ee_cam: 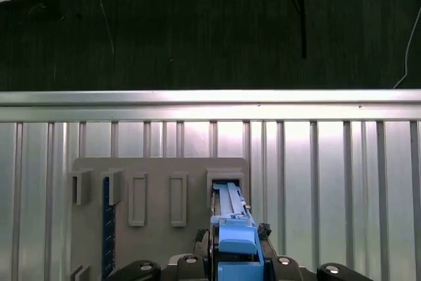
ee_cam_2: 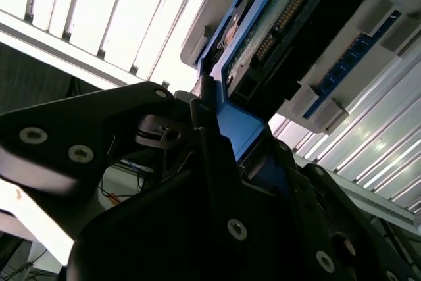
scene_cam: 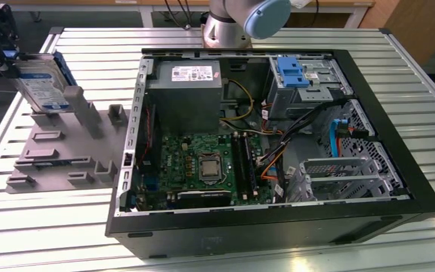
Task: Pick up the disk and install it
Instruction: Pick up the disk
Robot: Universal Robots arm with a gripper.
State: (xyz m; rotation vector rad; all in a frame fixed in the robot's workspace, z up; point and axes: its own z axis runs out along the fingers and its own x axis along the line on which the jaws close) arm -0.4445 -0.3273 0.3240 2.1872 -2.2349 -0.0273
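Disk (scene_cam: 42,85) is the flat silver metal rectangle with the white-and-blue label and blue plastic rails, standing on edge and leaning a bit over the grey slotted holder plate (scene_cam: 51,153) at the exterior view's left. Its lower end is right at one of the holder's slots, and I honestly can't tell if it's clear of it. The black gripper (scene_cam: 4,54) has it from above, fingers clamped tight on the blue rail, which you can see in both wrist views (ee_cam: 235,255). Everything sits on a ribbed aluminium slat table (scene_cam: 43,226). Beside the holder lies the open black computer case (scene_cam: 421,198), with a grey power supply box (scene_cam: 183,96), green motherboard (scene_cam: 195,153), blue bracket (scene_cam: 289,71), perforated metal drive cage (scene_cam: 338,175) and loose orange and yellow cables inside.
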